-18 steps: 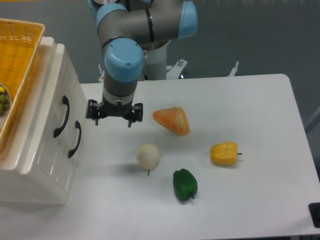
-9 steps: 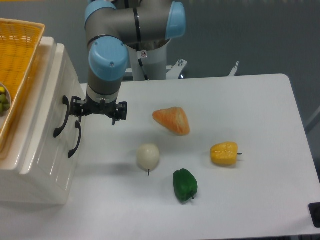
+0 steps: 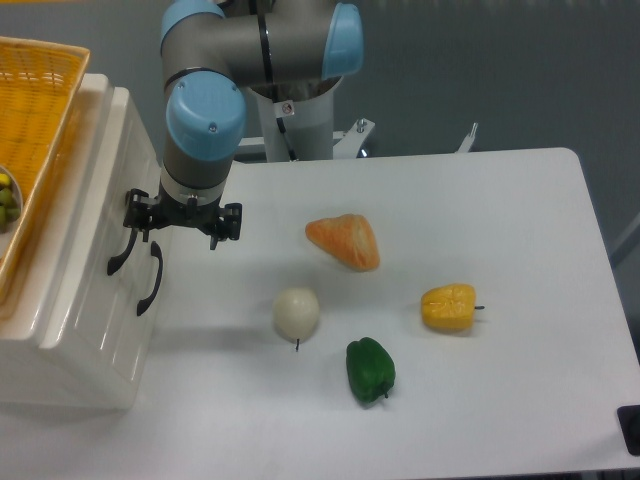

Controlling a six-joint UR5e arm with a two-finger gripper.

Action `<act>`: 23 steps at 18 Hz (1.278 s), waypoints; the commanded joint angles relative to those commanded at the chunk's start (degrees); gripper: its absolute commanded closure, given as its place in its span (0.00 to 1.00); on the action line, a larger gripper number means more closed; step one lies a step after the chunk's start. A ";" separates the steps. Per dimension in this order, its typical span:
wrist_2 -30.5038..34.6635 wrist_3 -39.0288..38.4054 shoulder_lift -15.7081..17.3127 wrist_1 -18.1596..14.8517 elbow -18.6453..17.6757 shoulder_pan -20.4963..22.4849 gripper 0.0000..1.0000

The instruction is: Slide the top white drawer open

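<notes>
Arm (image 3: pixel 215 60): I see the grey and blue UR5e reaching down from the far edge of the table, wrist pointing down beside the cabinet.
Gripper (image 3: pixel 182 222): I read its two black fingers as spread wide. One finger (image 3: pixel 137 213) sits at the upper end of the top handle, the other (image 3: pixel 224 222) hangs over the table to the right. Nothing is clamped between them that I can make out; whether the left finger touches the handle I cannot tell.
Cabinet (image 3: pixel 85 300): glossy white, standing on the left end of the table, front panels facing right.
Top drawer (image 3: pixel 108 205): the farther of the two fronts as I view it, flush with the cabinet face, so closed.
Top handle (image 3: pixel 120 255): black, curved, its upper part hidden behind the gripper.
Second drawer (image 3: pixel 130 330): matching front, nearer to me, also flush.
Second handle (image 3: pixel 152 280): black, curved, fully visible, just below the gripper.
Basket (image 3: pixel 35 120): yellow woven, resting on the cabinet top, cut off by the left edge.
Green items (image 3: pixel 6 200): small, round, inside the basket at the frame edge.
Table (image 3: pixel 520 220): white.
Orange piece (image 3: pixel 345 241): near the table centre.
White bulb (image 3: pixel 297 312): nearer me than the orange piece.
Green pepper (image 3: pixel 370 369): just right of the bulb, closer to me.
Yellow pepper (image 3: pixel 449 307): to the right, well apart from the cabinet.
</notes>
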 joint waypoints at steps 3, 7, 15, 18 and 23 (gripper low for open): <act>-0.18 0.18 0.00 0.44 0.00 -0.09 0.00; -0.27 0.09 0.35 0.44 0.35 -0.79 0.00; -0.09 0.09 0.35 0.44 0.35 -1.49 0.00; -0.18 0.09 0.35 0.44 0.26 -1.49 0.00; -0.18 0.09 0.18 0.44 -0.09 -1.49 0.00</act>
